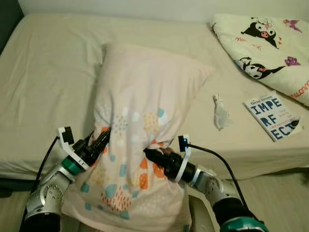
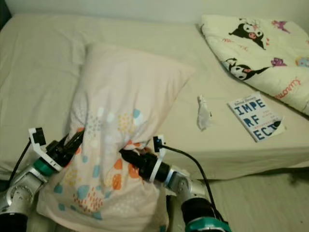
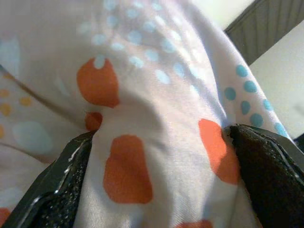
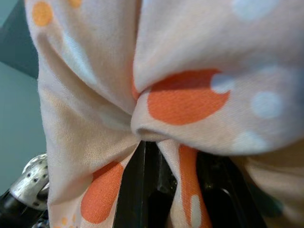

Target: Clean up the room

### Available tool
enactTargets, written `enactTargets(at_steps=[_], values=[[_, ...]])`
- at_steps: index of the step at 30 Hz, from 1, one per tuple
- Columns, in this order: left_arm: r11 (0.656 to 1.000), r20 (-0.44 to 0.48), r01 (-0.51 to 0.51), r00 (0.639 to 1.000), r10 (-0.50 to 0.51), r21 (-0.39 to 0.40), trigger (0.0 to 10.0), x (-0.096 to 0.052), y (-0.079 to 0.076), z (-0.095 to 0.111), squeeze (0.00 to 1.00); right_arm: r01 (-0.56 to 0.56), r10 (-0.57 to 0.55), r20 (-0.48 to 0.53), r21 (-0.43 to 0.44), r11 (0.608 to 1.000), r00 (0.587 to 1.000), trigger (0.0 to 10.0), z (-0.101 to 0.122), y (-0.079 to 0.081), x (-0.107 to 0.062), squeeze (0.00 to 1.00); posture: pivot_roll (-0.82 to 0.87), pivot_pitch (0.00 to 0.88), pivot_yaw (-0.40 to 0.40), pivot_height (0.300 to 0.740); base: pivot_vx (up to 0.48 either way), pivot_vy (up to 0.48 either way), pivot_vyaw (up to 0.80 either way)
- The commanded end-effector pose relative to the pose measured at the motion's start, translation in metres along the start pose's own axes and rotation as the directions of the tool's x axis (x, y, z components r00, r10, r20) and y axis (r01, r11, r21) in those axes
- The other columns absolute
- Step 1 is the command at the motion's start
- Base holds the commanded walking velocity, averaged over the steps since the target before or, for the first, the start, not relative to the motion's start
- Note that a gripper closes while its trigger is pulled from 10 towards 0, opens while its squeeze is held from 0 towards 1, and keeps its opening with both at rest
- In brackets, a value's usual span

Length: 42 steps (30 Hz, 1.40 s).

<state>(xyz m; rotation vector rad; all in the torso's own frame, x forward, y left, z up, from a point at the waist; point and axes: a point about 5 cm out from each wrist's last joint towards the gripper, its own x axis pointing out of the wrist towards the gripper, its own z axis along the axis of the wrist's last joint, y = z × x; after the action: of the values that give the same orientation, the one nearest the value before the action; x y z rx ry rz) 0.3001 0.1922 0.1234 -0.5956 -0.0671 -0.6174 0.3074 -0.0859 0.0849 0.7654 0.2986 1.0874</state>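
A large pale pink pillow [image 1: 140, 106] with orange and blue dots lies lengthways, its far end on the bed [image 1: 48, 87] and its near end hanging over the bed's front edge. My left gripper [image 1: 102, 139] is open at the pillow's left side, cloth bunched between its fingers [image 3: 52, 190]. My right gripper [image 1: 150, 154] is shut on a fold of the pillow's [image 4: 180, 99] lower right side. In the right wrist view the dotted fabric is squeezed between the black fingers.
On the bed's right side lie a crumpled white tissue [image 1: 221, 112], a book [image 1: 273, 116] with blue letters near the front edge, and a folded cartoon-print blanket [image 1: 270, 43] at the back right. Wooden floor [image 1: 280, 198] shows at the lower right.
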Motion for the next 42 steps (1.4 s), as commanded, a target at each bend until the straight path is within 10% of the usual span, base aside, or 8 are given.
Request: enactTargets(at_steps=[1,7,8,12,20,25,33,42], values=[[1.0,-0.034,0.015,0.999,-0.014,0.017,0.0,0.005,-0.01,-0.011,0.0,-0.045,0.046,0.011,-0.006,0.999,0.999,0.0,-0.003,0.01,0.013,0.0,0.21,0.086,-0.035,0.565,0.0,0.0,0.0],[0.999,0.0,-0.033,0.999,0.033,0.028,0.0,0.004,-0.013,-0.01,0.0,0.02,-0.017,0.043,-0.081,0.996,0.999,0.0,0.001,0.01,0.016,0.0,0.2,0.071,-0.039,0.565,0.0,0.0,0.0],[0.997,-0.025,-0.07,0.997,0.071,0.037,10.0,0.002,-0.013,-0.016,0.0,0.062,-0.056,0.059,-0.104,0.993,0.997,10.0,0.002,0.009,0.017,0.0,0.2,0.068,-0.045,0.565,0.0,0.0,0.0],[0.994,-0.065,-0.101,0.993,0.103,0.029,10.0,-0.001,-0.011,-0.025,0.0,0.077,-0.07,0.064,-0.102,0.992,0.995,10.0,0.003,0.009,0.017,0.0,0.2,0.063,-0.049,0.565,0.0,0.0,0.0],[0.954,-0.116,-0.175,0.982,0.151,-0.242,10.0,-0.021,0.011,-0.048,0.0,0.115,-0.111,0.042,-0.102,0.988,0.993,10.0,0.001,0.004,0.019,0.0,0.18,0.06,-0.06,0.565,0.0,0.0,0.0],[0.887,0.0,-0.421,0.904,0.429,-0.191,10.0,-0.046,0.046,-0.032,0.0,0.149,-0.145,0.048,-0.104,0.983,0.988,10.0,0.001,0.0,0.017,0.0,0.17,0.068,-0.055,0.565,0.0,0.0,0.0],[0.799,0.16,-0.59,0.783,0.601,-0.118,10.0,-0.088,0.077,0.012,0.0,0.174,-0.17,0.049,-0.098,0.98,0.984,10.0,0.0,-0.003,0.012,0.0,0.17,0.093,-0.061,0.565,0.0,0.0,0.0],[0.797,0.08,-0.577,0.799,0.596,-0.176,10.0,-0.086,0.086,0.002,0.0,0.184,-0.181,0.042,-0.086,0.979,0.983,10.0,-0.002,-0.005,0.01,0.0,0.17,0.11,-0.07,0.565,0.0,0.0,0.0]])
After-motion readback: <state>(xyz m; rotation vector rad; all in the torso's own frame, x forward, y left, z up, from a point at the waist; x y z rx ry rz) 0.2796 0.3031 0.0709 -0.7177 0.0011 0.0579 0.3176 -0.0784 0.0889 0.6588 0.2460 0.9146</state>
